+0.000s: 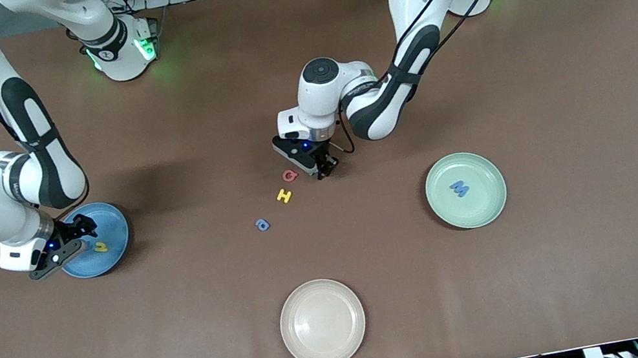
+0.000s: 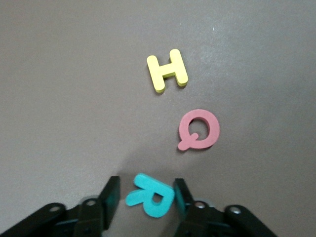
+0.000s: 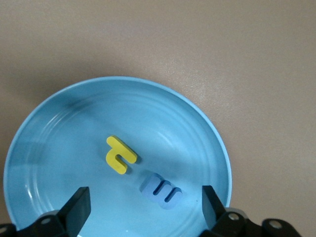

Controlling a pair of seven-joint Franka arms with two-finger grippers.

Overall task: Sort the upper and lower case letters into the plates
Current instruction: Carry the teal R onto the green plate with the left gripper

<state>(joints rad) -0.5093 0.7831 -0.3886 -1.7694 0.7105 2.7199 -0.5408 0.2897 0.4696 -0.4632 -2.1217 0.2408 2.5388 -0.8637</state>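
Blue plate at the right arm's end of the table, holding a yellow lowercase letter and a blue lowercase m side by side, apart. Right gripper low over that plate, fingers spread wide, holding nothing; both letters between the fingers in the right wrist view, untouched.

Mint green plate toward the left arm's end, carrying a blue capital M.

Near mid-table, a loose group on the brown table: pink Q, yellow H just nearer the front camera, blue lowercase letter nearer again. Beside the Q, a teal R lying flat, with the left gripper down around it, fingers narrowed to either side; contact not certain.

Cream-beige plate nearest the front camera.
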